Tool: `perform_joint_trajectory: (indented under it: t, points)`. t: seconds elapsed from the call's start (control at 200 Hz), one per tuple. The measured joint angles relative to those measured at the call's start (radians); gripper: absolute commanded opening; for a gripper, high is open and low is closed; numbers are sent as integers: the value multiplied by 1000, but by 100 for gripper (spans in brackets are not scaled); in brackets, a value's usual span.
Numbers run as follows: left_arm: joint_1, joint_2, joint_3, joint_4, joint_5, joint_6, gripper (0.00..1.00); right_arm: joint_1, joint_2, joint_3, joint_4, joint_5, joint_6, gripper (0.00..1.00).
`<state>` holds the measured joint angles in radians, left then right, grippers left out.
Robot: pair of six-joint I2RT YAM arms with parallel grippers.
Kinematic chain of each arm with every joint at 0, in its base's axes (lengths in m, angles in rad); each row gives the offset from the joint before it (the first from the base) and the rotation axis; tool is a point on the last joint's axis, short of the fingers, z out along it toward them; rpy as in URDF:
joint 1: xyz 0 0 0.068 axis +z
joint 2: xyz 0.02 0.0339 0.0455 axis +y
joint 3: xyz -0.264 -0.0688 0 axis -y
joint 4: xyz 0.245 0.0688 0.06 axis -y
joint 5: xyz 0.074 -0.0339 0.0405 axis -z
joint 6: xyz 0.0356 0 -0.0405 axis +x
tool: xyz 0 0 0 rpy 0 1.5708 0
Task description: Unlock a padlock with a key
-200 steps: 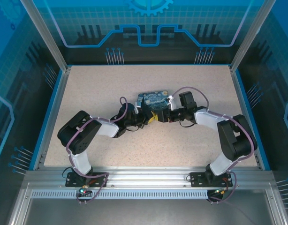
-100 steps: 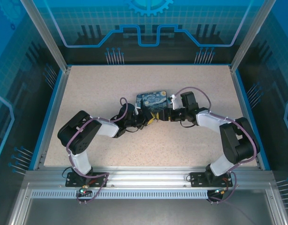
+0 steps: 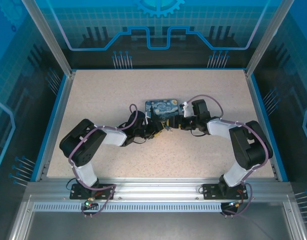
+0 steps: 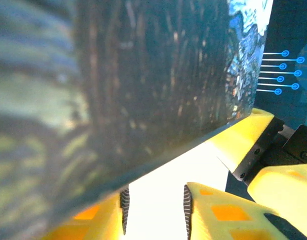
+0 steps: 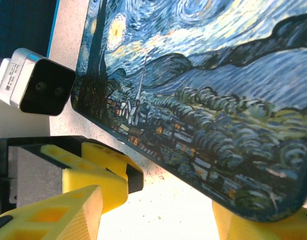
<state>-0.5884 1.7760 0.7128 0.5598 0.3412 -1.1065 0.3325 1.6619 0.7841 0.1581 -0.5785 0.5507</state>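
A tin box [image 3: 162,107] printed with a blue-and-yellow swirly painting lies at the table's middle, and both grippers meet at its near edge. My left gripper [image 3: 161,128] is open in the left wrist view [image 4: 154,206], with bare bright table between its ribbed pads [image 4: 124,210]. The tin [image 4: 143,90] looms just over its left finger. My right gripper [image 5: 158,212] stands open and wide, and the tin's [image 5: 203,90] near corner overhangs its right finger [image 5: 253,227]. The padlock and the key are hidden.
The left arm's yellow finger with a black pad [image 5: 111,170] and its wrist camera [image 5: 38,87] sit close by the right gripper. A blue rim [image 3: 53,125] bounds the speckled table, with glass walls behind. Open tabletop [image 3: 103,95] lies left of the tin.
The right arm's forearm has swung back and its gripper is still at the tin's near edge. The left arm has barely shifted.
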Motion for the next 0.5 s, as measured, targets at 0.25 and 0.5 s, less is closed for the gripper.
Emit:
perform_joint_trajectory:
  t: [0.25, 0.5]
  points:
    - [-1, -52, 0, -88, -4, 12, 49, 0, 27, 4, 15, 7, 11, 60]
    - [-2, -156, 0, -165, -24, 43, 64, 0, 86, 90, 6, 26, 11, 60]
